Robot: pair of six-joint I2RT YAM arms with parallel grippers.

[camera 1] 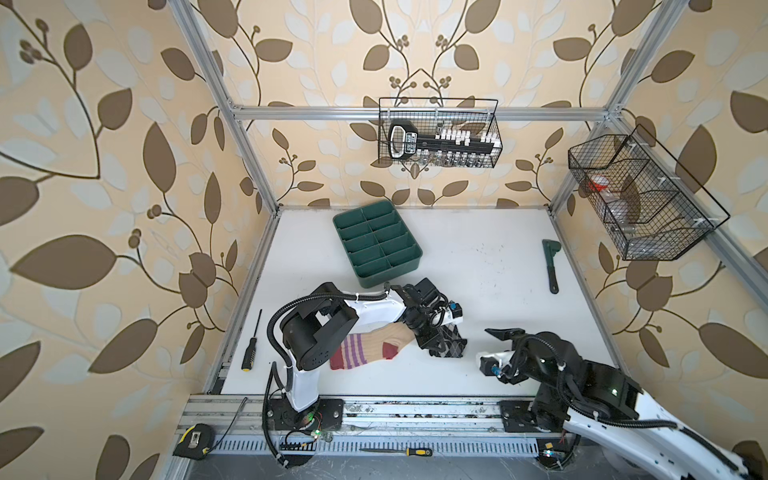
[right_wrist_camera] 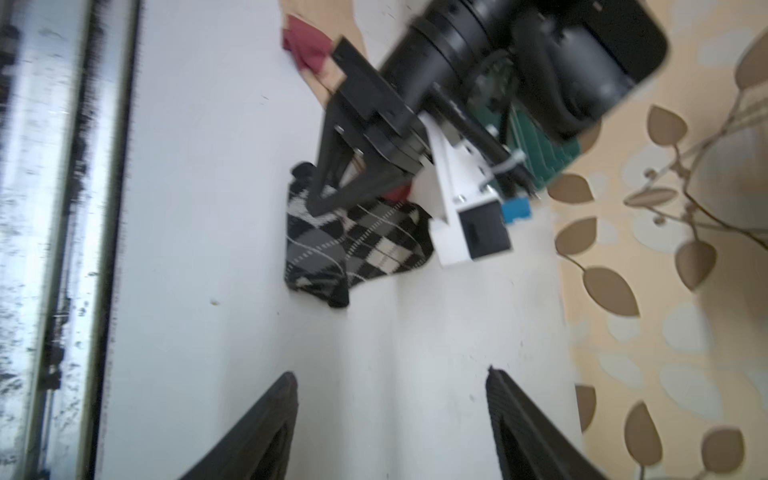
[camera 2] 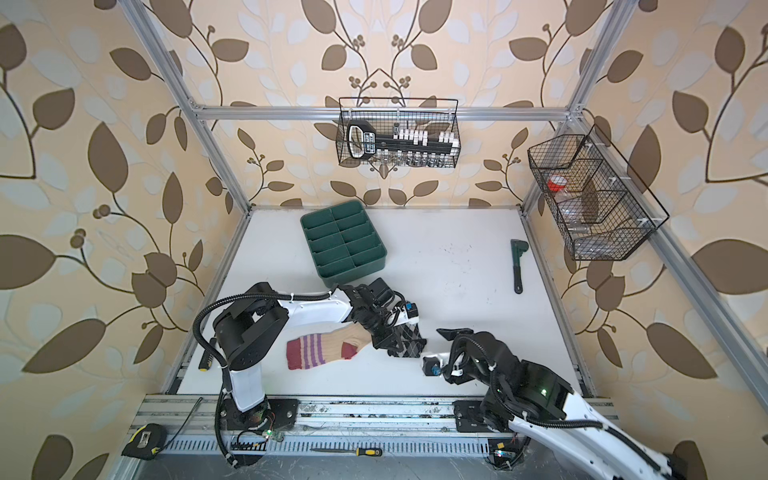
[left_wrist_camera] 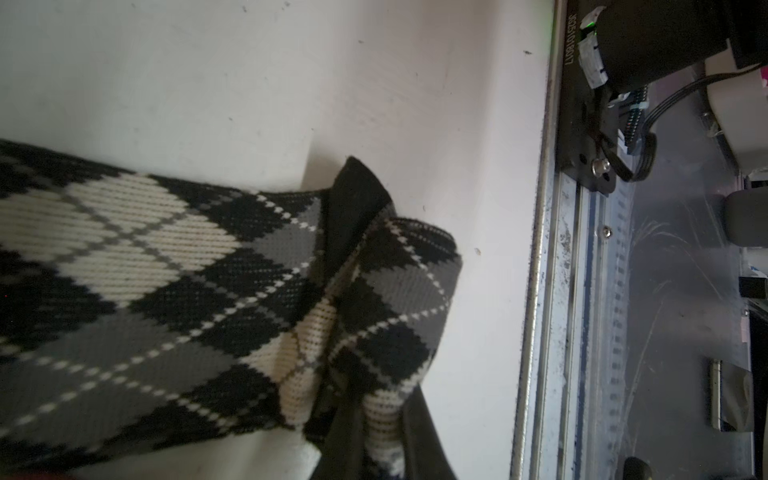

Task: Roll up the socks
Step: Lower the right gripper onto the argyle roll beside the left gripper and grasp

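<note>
Left fingers are pinched shut on a bunched fold of the black argyle sock. The beige striped sock lies just beside it on the tabletop. Right fingers are spread and empty, near the argyle sock but not touching it.

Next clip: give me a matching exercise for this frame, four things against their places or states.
Things: 1 left tool; 2 right tool; 3 striped sock; 4 green tray.
States: A open, holding nothing; B flat on the table, left of the argyle sock in both top views; C shut on the argyle sock; D at the table's far side.
Pairs: 1-C; 2-A; 3-B; 4-D.
</note>
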